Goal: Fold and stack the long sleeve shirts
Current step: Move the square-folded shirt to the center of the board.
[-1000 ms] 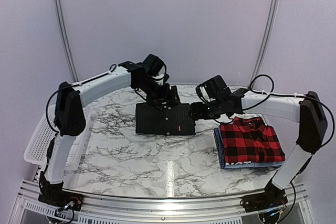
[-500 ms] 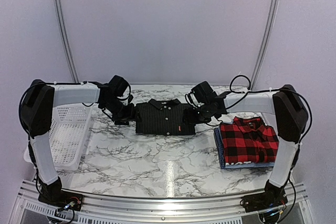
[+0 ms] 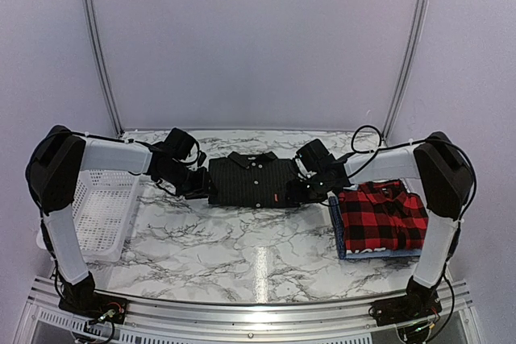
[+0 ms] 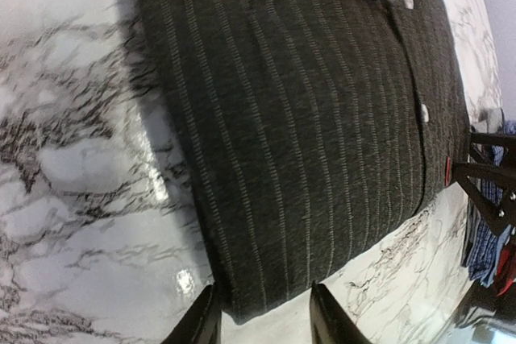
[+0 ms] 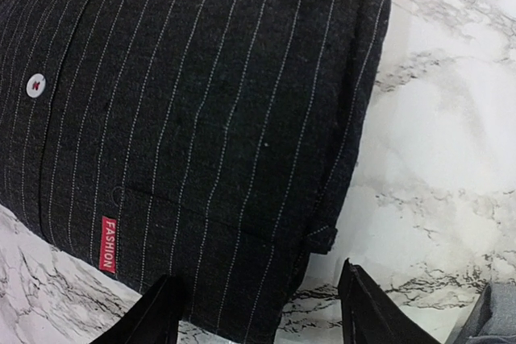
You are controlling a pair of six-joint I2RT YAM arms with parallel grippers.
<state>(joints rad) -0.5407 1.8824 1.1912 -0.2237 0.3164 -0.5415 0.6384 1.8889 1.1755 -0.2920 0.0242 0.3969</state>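
The black pinstriped long sleeve shirt (image 3: 254, 181) lies folded flat at the table's middle back, collar away from me. My left gripper (image 3: 201, 184) is low at its left edge. In the left wrist view the left gripper (image 4: 262, 324) is open, its fingers either side of the shirt's near corner (image 4: 242, 300). My right gripper (image 3: 305, 189) is at the shirt's right edge. It (image 5: 262, 316) is open too, straddling the hem corner (image 5: 266, 312) near a red label (image 5: 107, 244). The red-and-black plaid shirt (image 3: 380, 215) lies folded on the blue shirt (image 3: 334, 230) at the right.
A white mesh basket (image 3: 98, 209) stands at the table's left edge under the left arm. The marble tabletop (image 3: 242, 247) stretches in front of the shirts. The folded pile sits just right of my right gripper.
My left arm swung from over the black shirt's collar out to its left edge and came in low, jaws narrowing. My right gripper dropped to the shirt's right edge, closing slightly.
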